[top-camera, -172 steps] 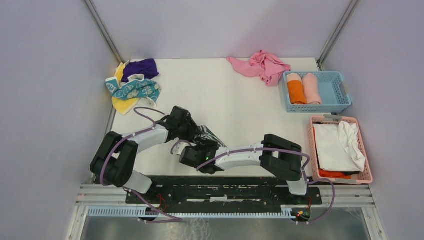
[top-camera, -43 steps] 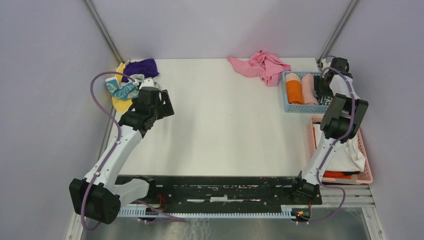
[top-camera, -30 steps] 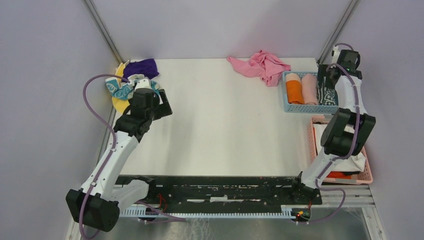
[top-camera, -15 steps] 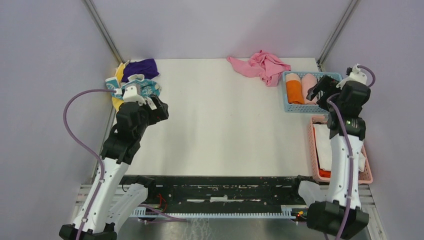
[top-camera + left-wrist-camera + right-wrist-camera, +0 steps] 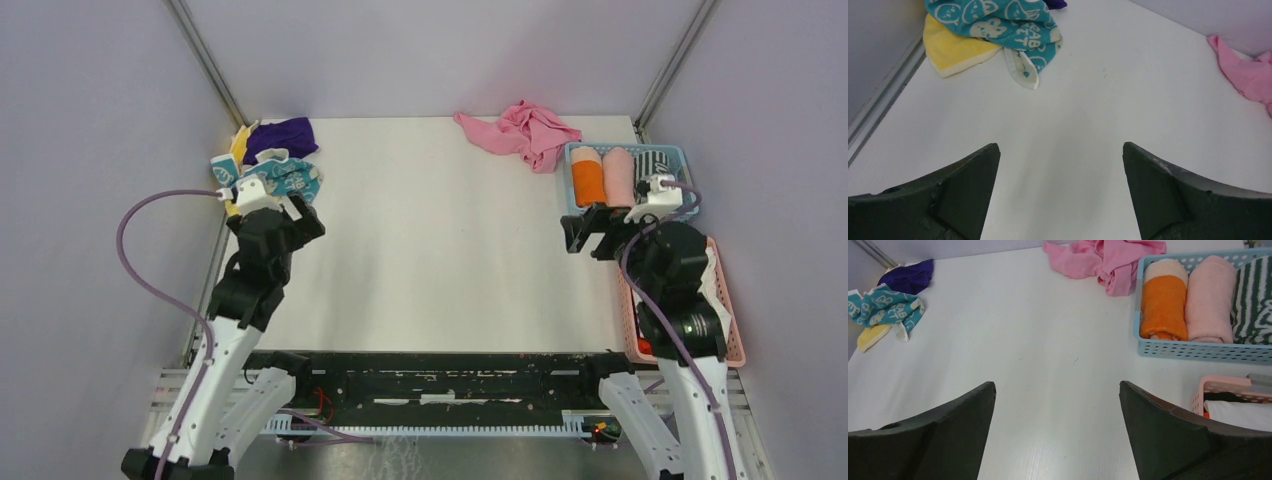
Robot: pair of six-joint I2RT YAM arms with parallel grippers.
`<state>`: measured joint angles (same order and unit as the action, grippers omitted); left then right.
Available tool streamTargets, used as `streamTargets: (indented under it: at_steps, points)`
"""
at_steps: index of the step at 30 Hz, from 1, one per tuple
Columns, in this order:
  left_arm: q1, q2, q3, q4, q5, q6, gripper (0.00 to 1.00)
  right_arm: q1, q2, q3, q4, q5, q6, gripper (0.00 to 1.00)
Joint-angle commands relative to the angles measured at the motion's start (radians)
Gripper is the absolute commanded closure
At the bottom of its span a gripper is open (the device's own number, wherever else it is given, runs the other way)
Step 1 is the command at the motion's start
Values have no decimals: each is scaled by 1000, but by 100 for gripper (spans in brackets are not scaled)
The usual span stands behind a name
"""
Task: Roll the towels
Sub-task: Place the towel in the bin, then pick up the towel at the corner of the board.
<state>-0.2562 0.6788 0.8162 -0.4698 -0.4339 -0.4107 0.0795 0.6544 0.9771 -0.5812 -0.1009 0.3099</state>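
Three of the towels lie loose in a heap at the far left corner of the table (image 5: 450,250). We see the teal-and-white towel (image 5: 998,20) with its cartoon faces on top. The yellow towel (image 5: 955,50) pokes out beneath it toward the table's left edge, and the purple towel (image 5: 282,135) lies just behind, nearest the back wall. The fourth, the striped towel (image 5: 1253,300), lies at the right end of the blue basket (image 5: 1198,350) on the table's far right. There it presses against a pink roll (image 5: 1208,297), with an orange roll (image 5: 1163,305) at the basket's left end.

The left gripper (image 5: 1060,150) hangs above bare tabletop just short of the heap, pointed toward it. Its jaws stand wide apart with nothing between them, and it touches none of the cloth. Across the table the right gripper (image 5: 1057,385) is raised over the surface on the near side of the blue basket. Its jaws are likewise spread wide and empty, and its wrist camera looks out over the whole table.

A crumpled pink cloth (image 5: 525,130) lies at the back edge, just left of the blue basket and overlapping its far left corner. Nearer us, a pink basket (image 5: 1228,385) sits directly in front of the blue one, holding white fabric (image 5: 718,290). From above we see the right arm rising in front of that basket, while the left arm reaches up along the table's left side.
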Motion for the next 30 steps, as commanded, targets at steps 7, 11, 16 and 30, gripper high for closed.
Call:
streamTargets:
  at_steps: [7, 11, 16, 30]
  points:
    - [145, 485, 178, 248, -71, -105, 1, 214, -315, -192, 60, 281, -160, 0]
    - [219, 690, 298, 277, -50, -155, 1, 226, -366, -229, 78, 286, -172, 0]
    - [293, 915, 467, 304, -31, -246, 1, 230, -361, -236, 90, 265, -189, 0]
    - [385, 1404, 870, 208, 134, -390, 33, 230, -301, -241, 101, 221, -220, 0]
